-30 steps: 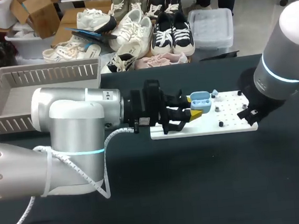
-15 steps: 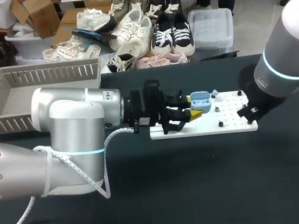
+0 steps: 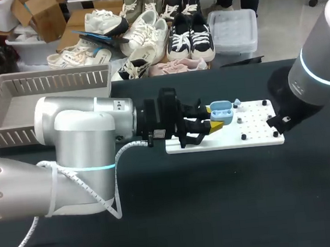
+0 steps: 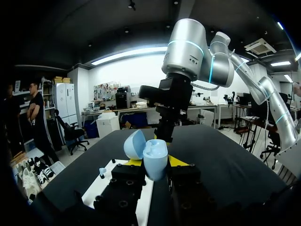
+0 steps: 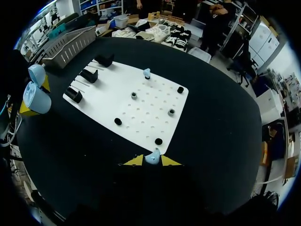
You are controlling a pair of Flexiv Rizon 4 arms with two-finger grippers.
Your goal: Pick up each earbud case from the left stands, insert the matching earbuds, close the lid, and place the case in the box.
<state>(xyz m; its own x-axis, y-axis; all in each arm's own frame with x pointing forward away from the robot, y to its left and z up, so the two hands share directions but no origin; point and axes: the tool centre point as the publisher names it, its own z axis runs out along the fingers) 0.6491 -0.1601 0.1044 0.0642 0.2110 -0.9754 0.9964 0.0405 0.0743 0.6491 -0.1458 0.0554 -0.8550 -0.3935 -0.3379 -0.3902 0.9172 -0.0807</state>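
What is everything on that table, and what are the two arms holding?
earbud case: one, light blue, lid open, in the left gripper
held earbud: one, light blue, in the right gripper
spare earbud: one, light blue, on the board
board: one, white, on the table
stands: three, black, at the board's end near the case
pegs: about five, dark, across the board
basket: one, grey, table's left end
table: one, black
left gripper: yellow tips, gripping
right gripper: yellow tips, gripping
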